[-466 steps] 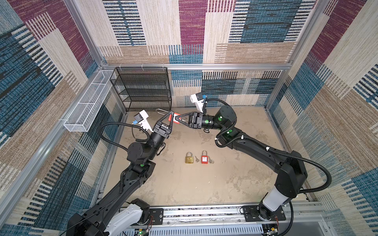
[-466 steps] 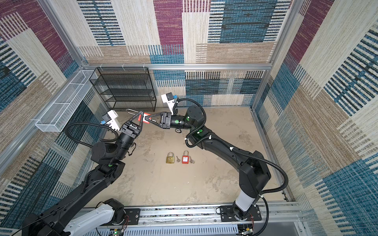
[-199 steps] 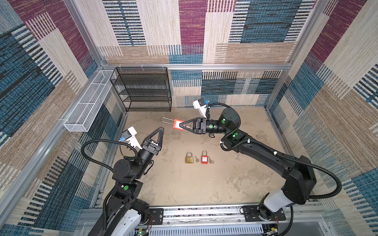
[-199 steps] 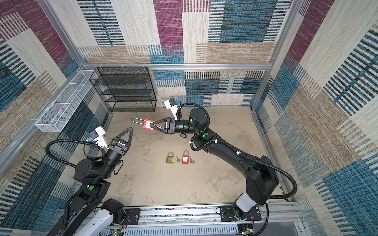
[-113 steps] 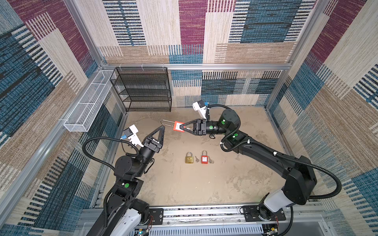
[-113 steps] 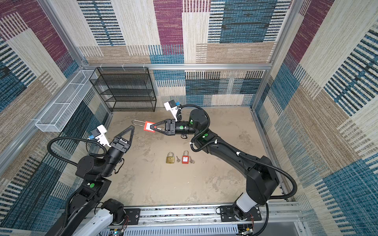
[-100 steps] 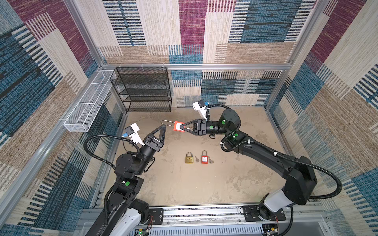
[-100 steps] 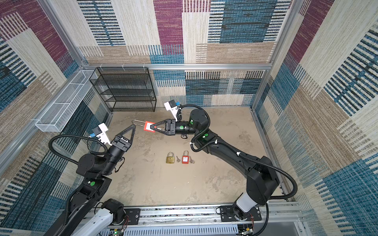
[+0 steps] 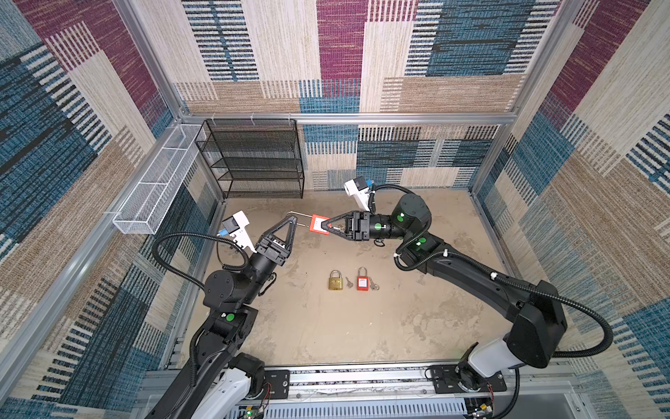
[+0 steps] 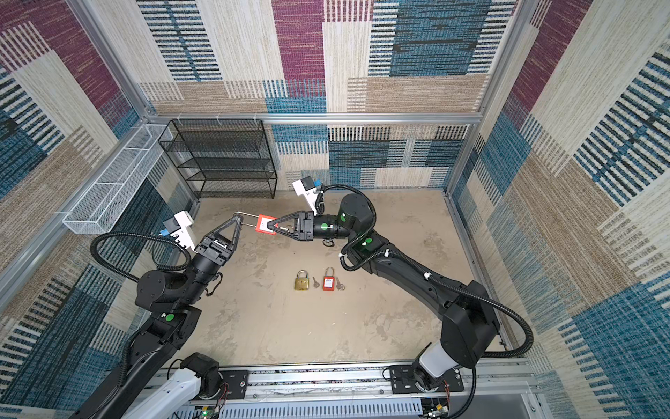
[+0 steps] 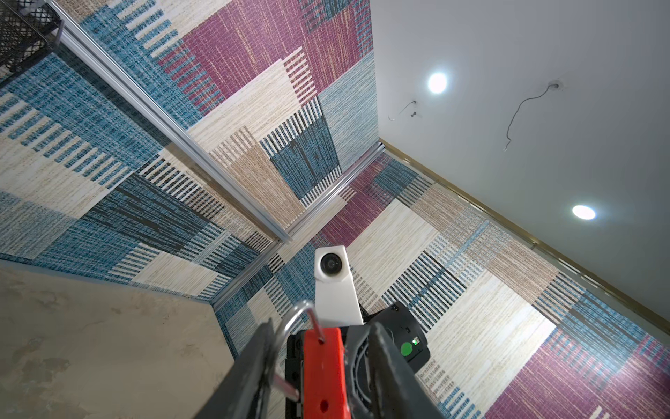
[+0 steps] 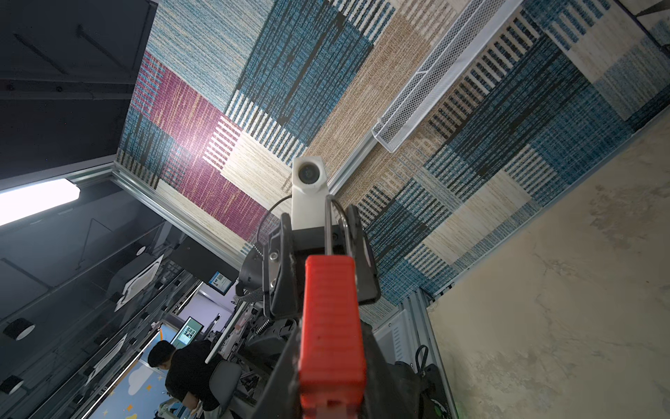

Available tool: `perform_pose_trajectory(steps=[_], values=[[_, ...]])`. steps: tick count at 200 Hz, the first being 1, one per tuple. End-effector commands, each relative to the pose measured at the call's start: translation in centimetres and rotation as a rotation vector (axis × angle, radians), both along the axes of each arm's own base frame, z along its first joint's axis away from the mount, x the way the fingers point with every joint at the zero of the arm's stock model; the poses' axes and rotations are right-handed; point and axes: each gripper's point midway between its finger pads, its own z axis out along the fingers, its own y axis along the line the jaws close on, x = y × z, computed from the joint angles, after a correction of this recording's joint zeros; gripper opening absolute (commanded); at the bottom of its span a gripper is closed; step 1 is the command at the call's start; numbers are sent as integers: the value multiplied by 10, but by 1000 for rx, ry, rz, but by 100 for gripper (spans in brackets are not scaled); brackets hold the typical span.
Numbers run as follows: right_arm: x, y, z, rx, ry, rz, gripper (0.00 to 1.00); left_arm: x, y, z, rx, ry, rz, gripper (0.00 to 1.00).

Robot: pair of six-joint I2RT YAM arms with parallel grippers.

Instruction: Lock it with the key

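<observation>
— Patterned fabric walls box in a sandy table. A white wire basket hangs on the left wall and a black mesh shelf stands at the back. Where is the work?

— In mid-air, over the table's rear half. The left gripper has its jaws partly apart around the shackle of the red padlock. One of its fingers touches the loop; the other is clear of it.

— And the lock itself?

— The right gripper is clamped on the red body, with the shackle pointing at the left arm. What looks like the key sits at the lock's base, between the right fingers.

— So which step is this?

— Closing the shackle, I'd judge, though I cannot tell whether its free leg is seated. The next move calls for the left jaws to pinch the loop squarely and push it along its own line into the body while the right grip resists. After that the key needs turning.

— Is there room for that?

— Plenty. The shelf and basket are well apart from both arms. Lower down and to the right, a brass padlock and a small red padlock lie on the table with loose keys beside them, well below the held lock. The tight spot is between the grippers: their fingertips are near each other, so an off-line push could make them collide.
</observation>
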Motion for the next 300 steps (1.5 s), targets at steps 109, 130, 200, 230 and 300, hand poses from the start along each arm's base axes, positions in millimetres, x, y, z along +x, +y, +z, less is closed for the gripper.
perform_pose_trajectory(steps=[109, 130, 200, 230, 300], values=[[-1, 4, 20, -9, -74, 26, 10, -9, -5, 7, 17, -44, -39, 0], [-2, 5, 22, -16, -80, 35, 10, -9, -7, 7, 19, -44, -49, 0], [-6, 1, 33, 8, -191, 18, 11, -4, -21, 6, -2, -17, -144, 0], [1, 1, 31, -29, -233, -29, 11, -5, -22, 10, 2, -23, -151, 0], [4, -3, 22, -62, -275, -78, 10, -4, -19, -1, -10, -1, -142, 0]])
